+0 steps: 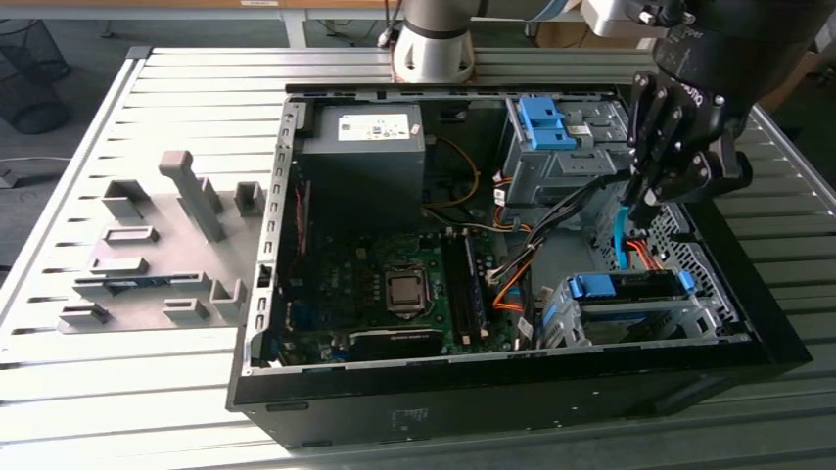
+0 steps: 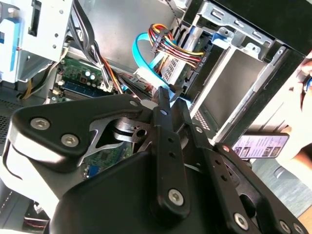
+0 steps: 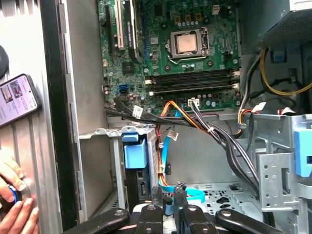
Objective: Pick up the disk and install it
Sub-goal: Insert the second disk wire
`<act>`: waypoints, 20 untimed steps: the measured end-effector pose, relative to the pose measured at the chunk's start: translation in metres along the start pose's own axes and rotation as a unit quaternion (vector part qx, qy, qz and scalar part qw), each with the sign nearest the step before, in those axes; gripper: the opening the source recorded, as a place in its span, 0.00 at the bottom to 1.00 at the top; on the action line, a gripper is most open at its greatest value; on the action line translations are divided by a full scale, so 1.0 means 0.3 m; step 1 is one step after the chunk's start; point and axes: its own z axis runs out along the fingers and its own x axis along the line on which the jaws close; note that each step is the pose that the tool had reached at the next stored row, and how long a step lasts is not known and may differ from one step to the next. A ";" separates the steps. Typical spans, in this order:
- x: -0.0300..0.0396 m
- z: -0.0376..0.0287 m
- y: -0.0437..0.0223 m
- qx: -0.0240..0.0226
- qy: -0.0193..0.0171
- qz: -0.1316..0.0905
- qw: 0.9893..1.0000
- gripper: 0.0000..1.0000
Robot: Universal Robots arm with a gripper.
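Exterior view
Table [image 1: 117,392]: we record a slatted metal top carrying everything listed.
Computer case [image 1: 523,382]: black tower lying on its side, open face up.
Power supply [image 1: 359,147]: grey box with a white sticker, at the far end of the case.
Motherboard [image 1: 392,284]: green, on the case floor, nearer than the power supply.
Blue bracket [image 1: 542,122]: on the far drive cage, at the exterior view's right.
The disk [image 1: 627,294]: we find its blue carrier frame seated in the metal cage at the near corner of the case, on the exterior view's right.
Gripper [image 1: 644,199]: black, hanging fingers-down over the case, between the two cages and farther than the disk, apart from it. We note the jaws drawn together with a blue cable between them.
Fixture plate [image 1: 157,245]: grey, with raised blocks, on the table at the exterior view's left.

Second wrist view
Gripper [image 2: 170,105]: fingers side by side, the blue cable held.
Cables [image 2: 165,46]: blue ribbon and coloured wires beyond the fingertips.
Phone [image 2: 261,145]: lit, outside the case wall.

First wrist view
Gripper [image 3: 168,197]: tips close together on a blue cable.
The disk [image 3: 134,155]: blue tab upright in its cage, beside the case wall.
Hand [image 3: 17,214]: a person's, resting on the table outside the case, near the phone [image 3: 17,100].
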 end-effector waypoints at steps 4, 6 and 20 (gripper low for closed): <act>-0.002 0.012 0.000 0.001 0.011 0.000 1.000 0.24; -0.002 0.018 0.001 0.002 0.016 0.000 1.000 0.24; 0.000 0.053 0.000 0.005 0.032 0.000 0.999 0.16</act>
